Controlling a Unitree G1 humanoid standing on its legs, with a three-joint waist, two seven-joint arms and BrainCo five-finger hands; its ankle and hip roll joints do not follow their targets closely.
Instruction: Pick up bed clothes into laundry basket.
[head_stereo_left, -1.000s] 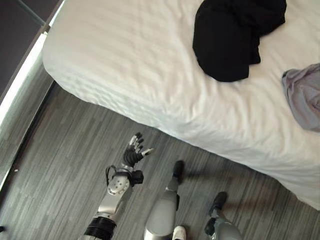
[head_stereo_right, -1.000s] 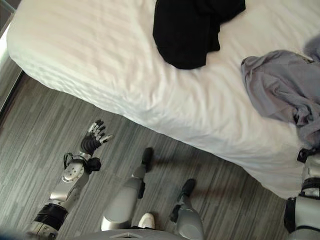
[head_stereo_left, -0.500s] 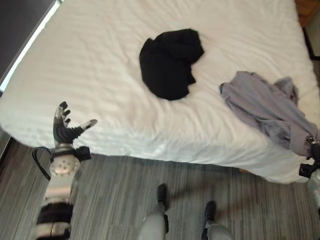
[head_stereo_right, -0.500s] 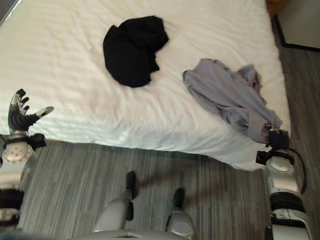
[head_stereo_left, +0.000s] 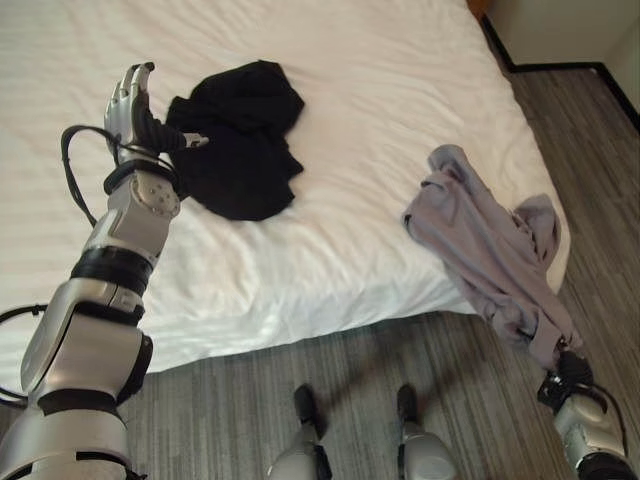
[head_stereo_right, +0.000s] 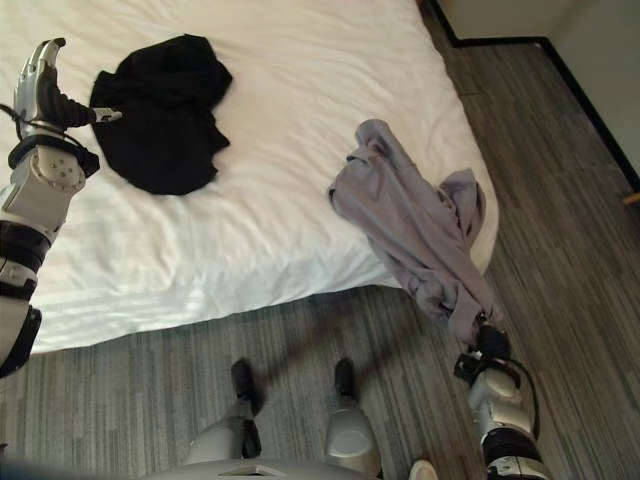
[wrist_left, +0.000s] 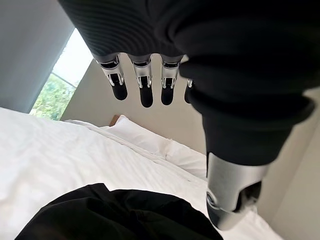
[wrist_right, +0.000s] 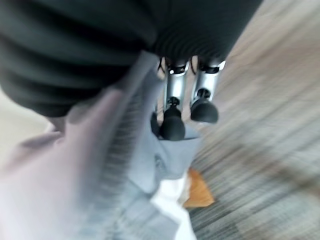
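Right hand (head_stereo_right: 490, 345) pinches the crumpled grey cloth garment (head_stereo_right: 420, 230), dragging it off the white-sheeted bed's (head_stereo_left: 380, 100) corner for binning; left hand (head_stereo_left: 135, 100), fingers spread, hovers beside the black crumpled garment (head_stereo_left: 235, 140) mid-bed.

You had two garments on the white bed (head_stereo_left: 350, 60). The black garment (head_stereo_left: 235, 140) lay crumpled in a heap well in from the bed's near edge, toward its left side. The grey garment (head_stereo_right: 415, 225) was stretched out, trailing from the mattress over the bed's near right corner and hanging down toward the floor.
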